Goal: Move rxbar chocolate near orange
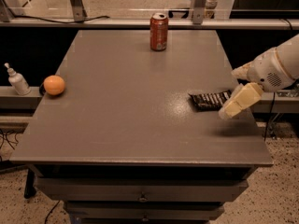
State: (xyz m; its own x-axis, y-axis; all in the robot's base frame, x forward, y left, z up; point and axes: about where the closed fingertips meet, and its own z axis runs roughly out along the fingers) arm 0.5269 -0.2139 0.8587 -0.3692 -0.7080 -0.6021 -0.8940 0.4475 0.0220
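While the rxbar chocolate [209,100] lies flat near the right edge of the surface [140,120], my end effector [230,92] hovers at its right end, released, fingers spread, holding nothing. The orange [54,85] sits at the far left edge, well apart, so I expect a grasp first, then a leftward carry.

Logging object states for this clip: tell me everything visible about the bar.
The bar is flat and rectangular, in a dark crinkled wrapper with pale lettering. It lies flat on the grey table near the right edge, long side running left to right. The open pincer overlaps its right end; whether they touch cannot be told. Nothing else touches it.
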